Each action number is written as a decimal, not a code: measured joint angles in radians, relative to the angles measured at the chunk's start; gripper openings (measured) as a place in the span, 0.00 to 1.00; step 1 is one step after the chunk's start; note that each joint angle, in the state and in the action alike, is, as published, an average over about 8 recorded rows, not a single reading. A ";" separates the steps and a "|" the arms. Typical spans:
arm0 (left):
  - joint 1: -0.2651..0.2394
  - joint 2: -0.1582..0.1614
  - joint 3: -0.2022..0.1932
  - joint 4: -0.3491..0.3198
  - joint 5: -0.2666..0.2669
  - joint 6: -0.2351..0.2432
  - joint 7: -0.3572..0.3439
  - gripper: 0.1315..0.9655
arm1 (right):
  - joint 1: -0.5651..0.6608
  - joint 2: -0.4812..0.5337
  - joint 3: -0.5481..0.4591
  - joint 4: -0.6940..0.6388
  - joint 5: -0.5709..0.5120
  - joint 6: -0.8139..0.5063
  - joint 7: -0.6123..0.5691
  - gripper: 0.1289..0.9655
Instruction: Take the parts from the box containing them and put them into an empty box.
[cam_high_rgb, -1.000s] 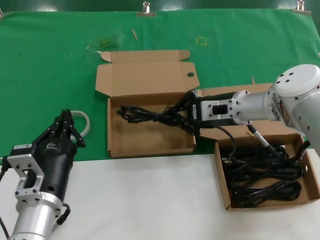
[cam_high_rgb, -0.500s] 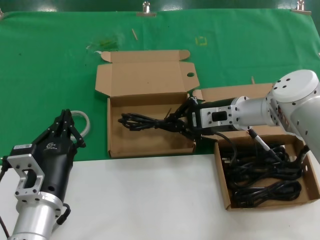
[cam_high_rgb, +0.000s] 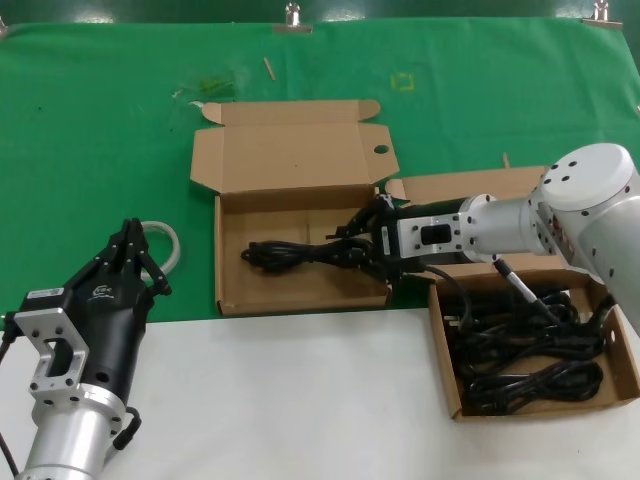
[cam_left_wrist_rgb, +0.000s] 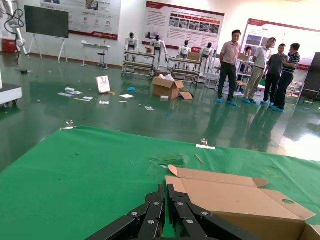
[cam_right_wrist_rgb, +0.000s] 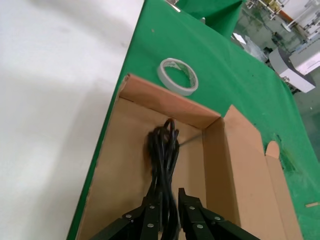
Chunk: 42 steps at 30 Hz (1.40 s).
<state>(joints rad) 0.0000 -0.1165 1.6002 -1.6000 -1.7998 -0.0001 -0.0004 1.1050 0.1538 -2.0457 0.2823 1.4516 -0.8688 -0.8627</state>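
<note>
My right gripper (cam_high_rgb: 352, 245) reaches into the left cardboard box (cam_high_rgb: 300, 288) and is starting to open around a coiled black power cord (cam_high_rgb: 290, 252). The cord lies stretched low along the box floor, running out from the gripper. In the right wrist view the cord (cam_right_wrist_rgb: 164, 147) runs out between the fingertips (cam_right_wrist_rgb: 170, 200) towards the far wall of the box (cam_right_wrist_rgb: 160, 102). The right box (cam_high_rgb: 443, 365) holds several more black cords (cam_high_rgb: 525, 350). My left gripper (cam_high_rgb: 128, 232) is shut and empty, parked left of the boxes over the green cloth; it also shows in its own wrist view (cam_left_wrist_rgb: 166, 190).
A roll of white tape (cam_high_rgb: 172, 240) lies just behind my left gripper, also seen in the right wrist view (cam_right_wrist_rgb: 177, 76). The left box's lid (cam_high_rgb: 290, 150) stands open at the back. The white table front lies nearest me.
My right gripper has barely moved. The cord now lies flatter on the floor. The left arm has not moved.
</note>
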 joint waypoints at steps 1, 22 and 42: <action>0.000 0.000 0.000 0.000 0.000 0.000 0.000 0.03 | -0.002 0.000 0.000 0.006 0.000 0.001 0.003 0.09; 0.000 0.000 0.000 0.000 0.000 0.000 0.000 0.03 | -0.042 0.019 0.002 0.110 0.005 0.007 0.052 0.38; 0.000 0.000 0.000 0.000 0.000 0.000 0.000 0.25 | -0.123 0.029 0.036 0.202 0.031 0.072 0.114 0.86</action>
<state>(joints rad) 0.0000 -0.1165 1.6002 -1.6000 -1.7998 -0.0001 -0.0004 0.9816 0.1827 -2.0096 0.4844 1.4825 -0.7965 -0.7491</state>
